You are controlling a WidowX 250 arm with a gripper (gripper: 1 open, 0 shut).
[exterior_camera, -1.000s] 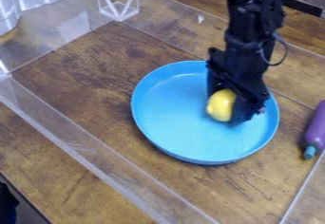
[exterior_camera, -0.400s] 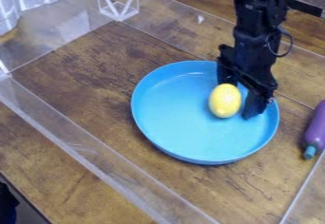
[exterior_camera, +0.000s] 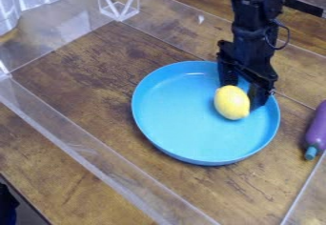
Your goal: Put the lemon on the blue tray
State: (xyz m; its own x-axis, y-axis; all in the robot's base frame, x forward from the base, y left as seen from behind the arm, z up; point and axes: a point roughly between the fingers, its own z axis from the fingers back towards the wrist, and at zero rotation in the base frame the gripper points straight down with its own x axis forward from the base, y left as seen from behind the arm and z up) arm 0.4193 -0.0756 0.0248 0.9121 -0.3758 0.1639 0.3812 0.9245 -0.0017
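You have the small, smooth, bright-yellow oval lemon [exterior_camera: 232, 102] lying inside the large round bright-blue plastic tray [exterior_camera: 173, 124], on its floor toward the right-hand side, close to the raised rim but not on it. The fruit rests on its own; nothing grips it. Your black gripper [exterior_camera: 247, 84] hangs straight down at the far right part of the tray, just behind and above the lemon, with its jaws spread apart and empty. From this angle you cannot tell whether a fingertip brushes the back of the fruit; the lower ends of the fingers sit right at its upper edge. The tray stands on a dark brown wooden tabletop [exterior_camera: 90, 86] covered by clear sheeting with raised transparent edges [exterior_camera: 76, 138]. At the right border you will find a purple elongated object with a blue tip [exterior_camera: 315, 129], lying on the table just outside the tray and apart from it.
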